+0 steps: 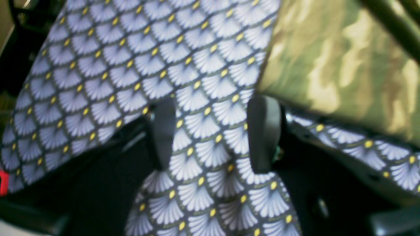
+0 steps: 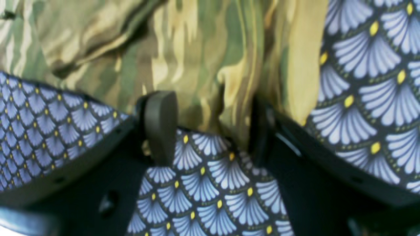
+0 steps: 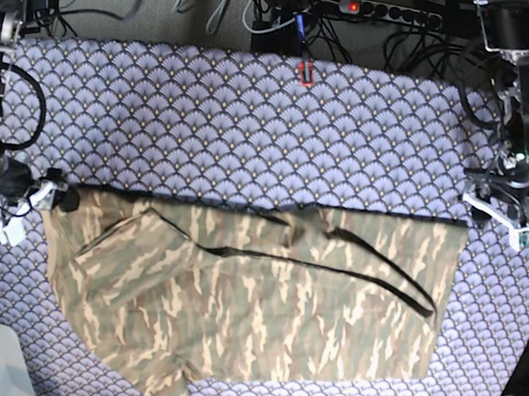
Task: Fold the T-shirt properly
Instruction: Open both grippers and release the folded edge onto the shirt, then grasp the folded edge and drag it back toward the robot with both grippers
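The camouflage T-shirt (image 3: 254, 301) lies spread across the near half of the table, with a fold flap and a dark seam line running over it. My right gripper (image 3: 52, 196) stands at the shirt's far-left corner. In the right wrist view it (image 2: 210, 127) is open, with the edge of the T-shirt (image 2: 197, 65) reaching between its wide-apart fingers (image 2: 159, 124). My left gripper (image 3: 505, 209) sits just off the far-right corner. In the left wrist view it (image 1: 212, 131) is open over bare cloth, with the T-shirt (image 1: 344, 65) up to its right.
A purple scallop-patterned table cloth (image 3: 255, 112) covers the whole table. A small red object (image 3: 304, 73) lies at its far edge. Beyond the table are a power strip (image 3: 388, 12) and loose cables. The table's left edge runs beside the right arm.
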